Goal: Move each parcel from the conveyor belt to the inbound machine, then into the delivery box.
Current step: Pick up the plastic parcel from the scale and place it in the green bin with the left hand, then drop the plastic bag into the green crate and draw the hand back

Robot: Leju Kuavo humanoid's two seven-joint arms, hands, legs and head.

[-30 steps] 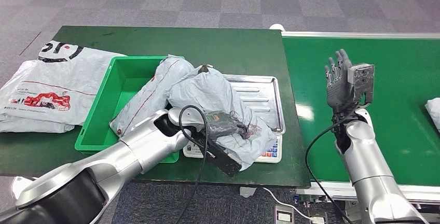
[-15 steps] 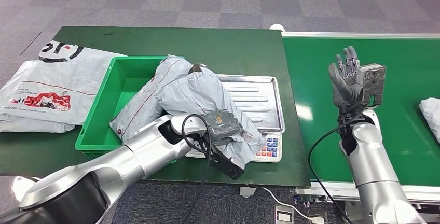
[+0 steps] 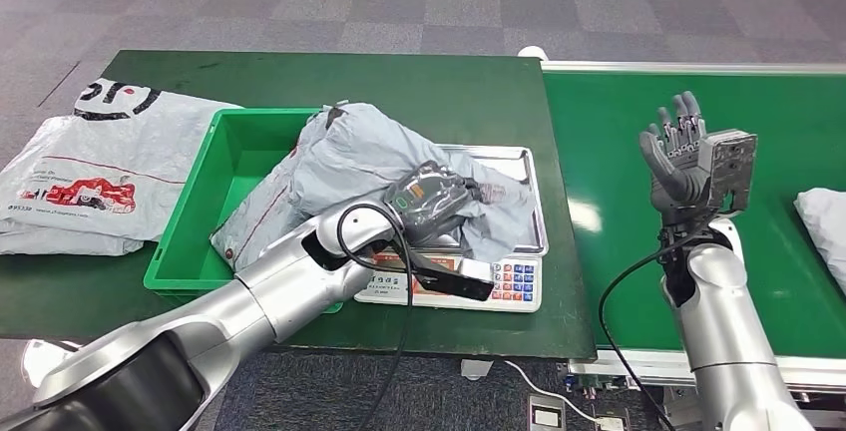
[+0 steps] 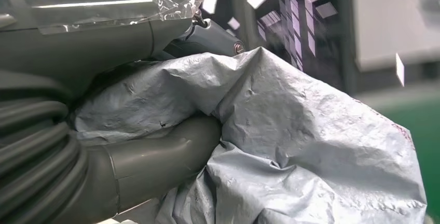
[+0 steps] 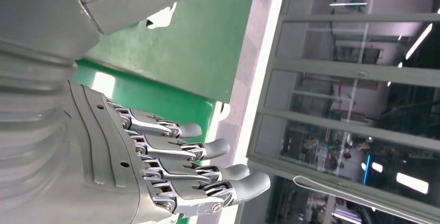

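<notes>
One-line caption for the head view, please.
Left hand grips a grey parcel over the scale; right hand is raised, open, above the conveyor belt.

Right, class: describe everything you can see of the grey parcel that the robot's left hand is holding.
The grey parcel is a soft, crinkled plastic mailer bag, bulging and creased. The left hand grips it from the near side; the left wrist view shows the thick thumb pressed into its folds. It lies across the silver tray of the scale, its far end leaning over another grey bag at the green bin.

No legible text (print too small)
</notes>
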